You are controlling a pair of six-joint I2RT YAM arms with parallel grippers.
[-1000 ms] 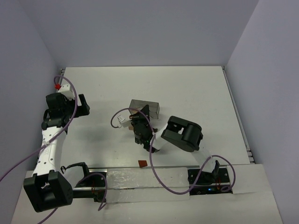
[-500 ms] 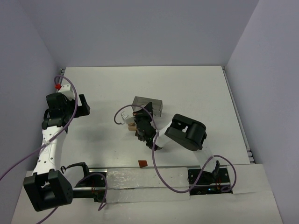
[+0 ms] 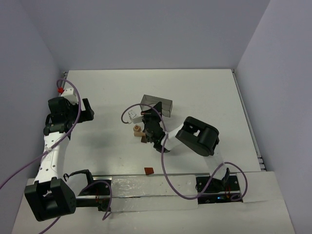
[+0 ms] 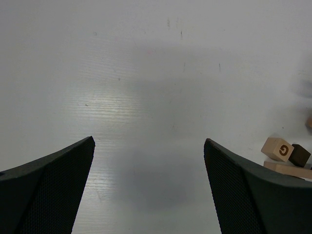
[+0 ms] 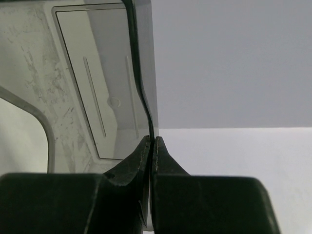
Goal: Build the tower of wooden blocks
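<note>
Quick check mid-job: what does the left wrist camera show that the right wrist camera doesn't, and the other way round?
Left wrist only: the left gripper, jaws wide open over bare surface, and a few wooden blocks lying loose at the right edge, one of them tan with a letter on it. Right wrist only: the right gripper, pinched shut on the wall of the grey bin. Both: the white table.

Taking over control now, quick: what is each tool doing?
Left tool: open, holding nothing.
Right tool: shut, pinching the wall of the grey bin.
</note>
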